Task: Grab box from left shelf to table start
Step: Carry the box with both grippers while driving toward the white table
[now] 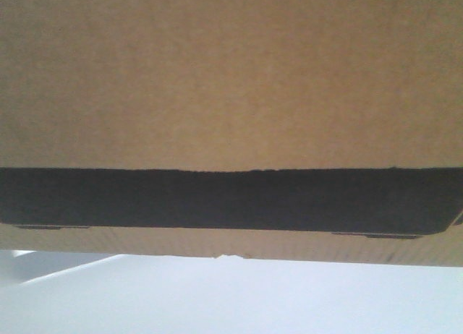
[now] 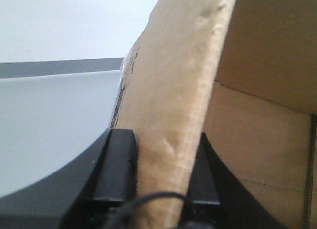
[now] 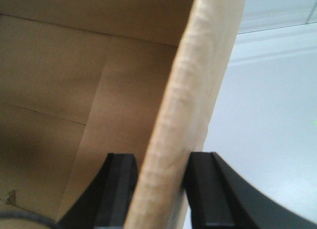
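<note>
The brown cardboard box (image 1: 231, 81) fills most of the front view, its wide black panel (image 1: 231, 198) crossing the lower part. Below it lies the whitish table (image 1: 231, 298). In the left wrist view my left gripper (image 2: 166, 162) is shut on the box's upright side wall (image 2: 173, 100), one black finger (image 2: 116, 164) outside and one inside the box. In the right wrist view my right gripper (image 3: 161, 182) is shut on the opposite wall (image 3: 193, 90) the same way, with the box's brown inside (image 3: 59, 100) at the left. The left shelf is out of view.
A pale wall and a grey strip (image 2: 59, 68) show behind the table surface (image 2: 49, 120) in the left wrist view. Pale surface (image 3: 267, 130) lies outside the box in the right wrist view.
</note>
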Tool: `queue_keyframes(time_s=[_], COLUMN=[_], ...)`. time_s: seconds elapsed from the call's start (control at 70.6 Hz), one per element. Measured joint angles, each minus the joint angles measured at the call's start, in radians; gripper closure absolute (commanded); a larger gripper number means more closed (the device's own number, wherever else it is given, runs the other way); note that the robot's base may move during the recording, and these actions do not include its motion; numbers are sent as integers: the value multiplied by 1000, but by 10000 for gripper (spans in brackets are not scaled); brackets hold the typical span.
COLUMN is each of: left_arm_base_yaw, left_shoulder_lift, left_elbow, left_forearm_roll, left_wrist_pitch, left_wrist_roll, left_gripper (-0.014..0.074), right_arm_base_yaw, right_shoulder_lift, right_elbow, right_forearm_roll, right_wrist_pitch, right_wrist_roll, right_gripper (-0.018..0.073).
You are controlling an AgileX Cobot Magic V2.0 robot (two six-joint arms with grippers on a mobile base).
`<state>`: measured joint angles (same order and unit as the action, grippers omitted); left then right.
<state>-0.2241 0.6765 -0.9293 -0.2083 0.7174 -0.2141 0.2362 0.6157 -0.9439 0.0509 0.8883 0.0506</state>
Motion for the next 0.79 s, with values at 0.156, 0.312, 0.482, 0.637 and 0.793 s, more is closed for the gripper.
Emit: queue_keyframes(time_s=[0.156, 0.312, 0.482, 0.637, 0.793], left_arm_base_yaw=[0, 0, 0, 0, 0], left_shoulder_lift=[0, 0, 0, 0, 0], left_elbow=[0, 0, 0, 0, 0], left_forearm_roll=[0, 0, 0, 0, 0], left_wrist_pitch=[0, 0, 0, 0, 0], left_wrist_roll=[0, 0, 0, 0, 0], left_gripper=[700, 700, 700, 700, 700], right_arm_base_yaw=[0, 0, 0, 0, 0], right_shoulder_lift=[0, 0, 0, 0, 0], right_elbow=[0, 0, 0, 0, 0], right_forearm_roll=[0, 0, 0, 0, 0], right_wrist_pitch=[0, 0, 0, 0, 0], right_wrist_roll=[0, 0, 0, 0, 0], right_gripper=[502, 502, 502, 502, 502])
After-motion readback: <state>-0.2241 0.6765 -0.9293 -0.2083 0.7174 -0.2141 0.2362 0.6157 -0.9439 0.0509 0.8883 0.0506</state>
